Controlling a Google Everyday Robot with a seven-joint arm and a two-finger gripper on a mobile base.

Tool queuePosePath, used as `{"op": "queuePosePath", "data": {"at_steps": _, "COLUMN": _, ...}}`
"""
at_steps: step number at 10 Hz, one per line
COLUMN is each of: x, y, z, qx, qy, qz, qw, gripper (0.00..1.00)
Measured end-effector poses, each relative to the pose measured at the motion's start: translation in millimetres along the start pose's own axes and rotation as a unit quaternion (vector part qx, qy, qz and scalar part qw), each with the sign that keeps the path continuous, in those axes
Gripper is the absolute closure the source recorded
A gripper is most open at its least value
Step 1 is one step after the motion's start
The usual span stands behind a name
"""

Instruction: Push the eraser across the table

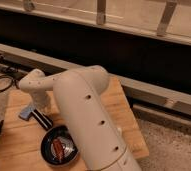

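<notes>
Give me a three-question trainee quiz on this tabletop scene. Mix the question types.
1. True or false: the eraser lies on the table.
2. What lies just left of the eraser: a grey-blue pad or a cup?
3. Where is the gripper: above the eraser's end, or over the round black dish?

Key: 1 true; 2 grey-blue pad; 3 above the eraser's end.

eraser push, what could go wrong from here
1. The black eraser lies right beside a dark round dish, so a push that way could knock the dish.
2. A small grey-blue pad sits at the eraser's other end and may get dragged along.
3. The tool is down at the eraser behind the bulky arm, which hides much of the table, so contact is hard to check.
</notes>
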Motion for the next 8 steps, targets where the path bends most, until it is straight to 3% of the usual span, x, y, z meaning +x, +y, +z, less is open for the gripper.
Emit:
{"op": "queuePosePath", "data": {"at_steps": 2, "x": -1, "y": -2, "z": 2, "qx": -0.006, "qy": 0.005, "qz": -0.005, "qw": 1.0000, "gripper": 1.00}}
{"op": "queuePosePath", "data": {"at_steps": 5, "x": -4, "y": 24, "z": -1, "qx": 0.000, "qy": 0.010, "qz": -0.020, "qw": 0.9997, "gripper": 1.00}}
{"op": "queuePosePath", "data": {"at_steps": 8, "x": -8, "y": 26, "z": -3, "qx": 0.006, "qy": 0.012, "qz": -0.028, "qw": 0.9995, "gripper": 1.00}}
